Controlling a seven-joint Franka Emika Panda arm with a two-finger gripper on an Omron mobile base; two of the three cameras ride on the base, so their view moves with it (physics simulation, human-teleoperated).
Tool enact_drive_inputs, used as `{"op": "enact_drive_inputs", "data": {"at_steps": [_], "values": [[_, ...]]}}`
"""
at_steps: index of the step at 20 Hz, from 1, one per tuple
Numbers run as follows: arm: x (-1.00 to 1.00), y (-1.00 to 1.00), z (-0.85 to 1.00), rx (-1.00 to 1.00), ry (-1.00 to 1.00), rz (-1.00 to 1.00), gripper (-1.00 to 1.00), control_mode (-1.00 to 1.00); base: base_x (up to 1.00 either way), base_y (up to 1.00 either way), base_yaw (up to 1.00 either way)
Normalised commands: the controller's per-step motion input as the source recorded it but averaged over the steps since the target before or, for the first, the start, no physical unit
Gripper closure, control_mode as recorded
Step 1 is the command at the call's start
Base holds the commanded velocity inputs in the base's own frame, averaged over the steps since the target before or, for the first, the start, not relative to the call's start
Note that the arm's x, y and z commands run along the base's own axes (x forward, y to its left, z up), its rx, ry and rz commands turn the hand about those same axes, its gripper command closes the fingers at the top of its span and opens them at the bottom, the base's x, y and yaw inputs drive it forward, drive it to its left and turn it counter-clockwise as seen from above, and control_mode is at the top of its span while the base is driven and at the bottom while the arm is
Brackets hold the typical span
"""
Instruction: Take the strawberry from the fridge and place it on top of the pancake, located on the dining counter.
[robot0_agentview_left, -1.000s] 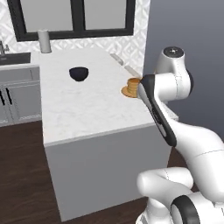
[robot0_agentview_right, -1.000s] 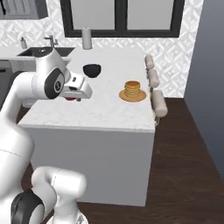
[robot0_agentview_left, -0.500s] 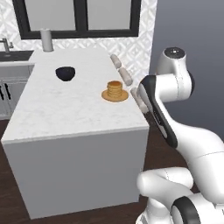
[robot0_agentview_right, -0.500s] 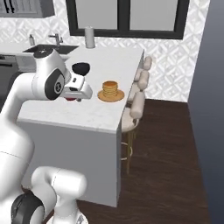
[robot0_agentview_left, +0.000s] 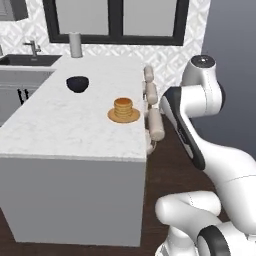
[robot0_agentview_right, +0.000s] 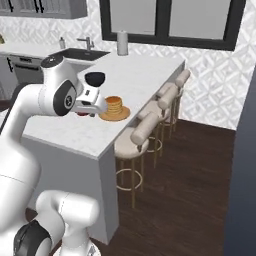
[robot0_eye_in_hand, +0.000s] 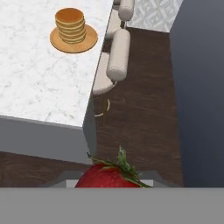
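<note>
Gripper (robot0_agentview_right: 86, 113): you hold the small dark red strawberry (robot0_eye_in_hand: 110, 176) pinched tight (carry grip).
Golden-brown pancake stack (robot0_eye_in_hand: 70, 25): waiting ahead on the white marble dining counter (robot0_eye_in_hand: 30, 87).

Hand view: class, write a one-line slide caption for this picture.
Strawberry held in the closed gripper, with the pancake stack ahead on the dining counter beside the stools.

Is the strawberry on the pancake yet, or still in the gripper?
Still in the gripper: the strawberry sits between its fingers, and the pancake top is bare.
</note>
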Motion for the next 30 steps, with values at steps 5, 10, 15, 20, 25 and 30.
{"op": "enact_drive_inputs", "data": {"at_steps": [5, 10, 15, 20, 25, 30], "values": [[0.0, 0.0, 0.0, 0.0, 0.0, 0.0, 1.0, 1.0, 0.46, -0.84, 0.47], [0.0, 0.0, 0.0, 0.0, 0.0, 0.0, 1.0, 1.0, 0.29, -0.78, 0.53], [0.0, 0.0, 0.0, 0.0, 0.0, 0.0, 1.0, 1.0, 0.42, -0.64, 0.59], [0.0, 0.0, 0.0, 0.0, 0.0, 0.0, 1.0, 1.0, 0.03, -0.89, 0.52], [0.0, 0.0, 0.0, 0.0, 0.0, 0.0, 1.0, 1.0, -0.46, -1.0, 0.5], [0.0, 0.0, 0.0, 0.0, 0.0, 0.0, 1.0, 1.0, -0.13, -0.99, 0.48]]}}
